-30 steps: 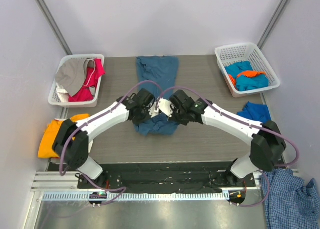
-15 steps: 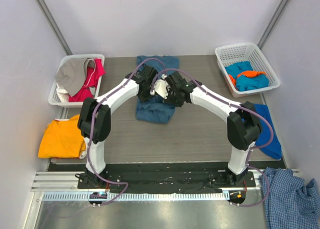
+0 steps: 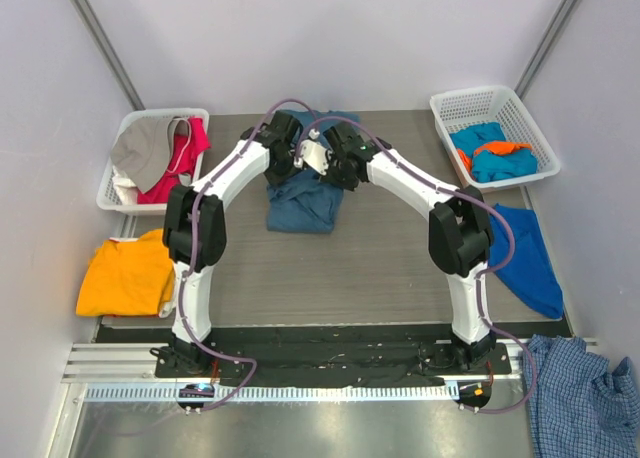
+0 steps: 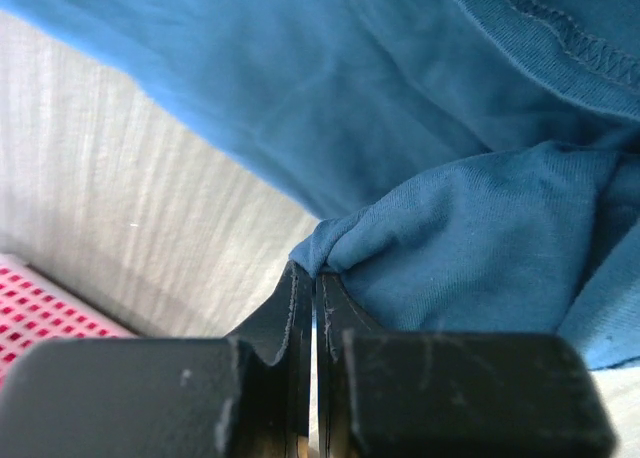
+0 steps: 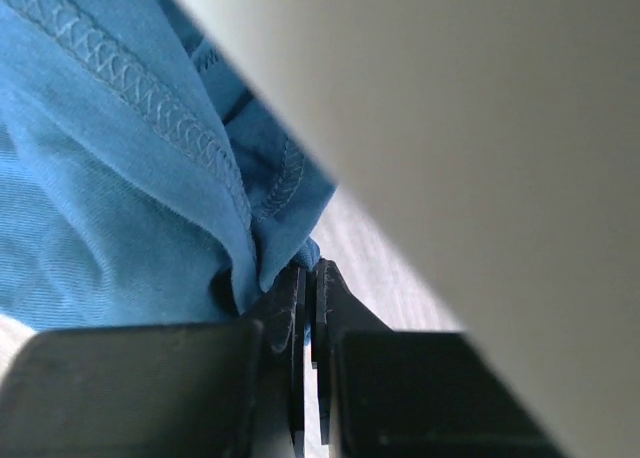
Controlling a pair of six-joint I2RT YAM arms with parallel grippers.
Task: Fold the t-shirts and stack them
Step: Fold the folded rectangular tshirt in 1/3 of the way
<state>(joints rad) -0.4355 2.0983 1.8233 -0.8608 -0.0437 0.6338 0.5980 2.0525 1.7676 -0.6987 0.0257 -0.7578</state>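
Note:
A dark teal-blue t-shirt point(image 3: 303, 206) lies bunched and doubled over at the table's far centre. My left gripper point(image 3: 288, 168) is shut on a pinched fold of it point(image 4: 330, 253), held up above the table top. My right gripper point(image 3: 338, 173) is shut on a hemmed edge of the same shirt point(image 5: 285, 253). The two grippers hang close together over the shirt's far part. In the left wrist view the collar seam point(image 4: 560, 38) shows at the upper right. An orange t-shirt point(image 3: 125, 276) lies at the left edge and a bright blue one point(image 3: 527, 258) at the right edge.
A white mesh basket point(image 3: 150, 209) at the far left holds grey and red garments. A second basket point(image 3: 480, 92) at the far right holds turquoise and orange ones. A blue-and-white checked shirt point(image 3: 590, 398) lies off the table at the near right.
Both arms have swung from mid-table toward the far edge, carrying the teal shirt's near edge over itself. The shirt now lies shorter and farther back. Both grippers stayed shut.

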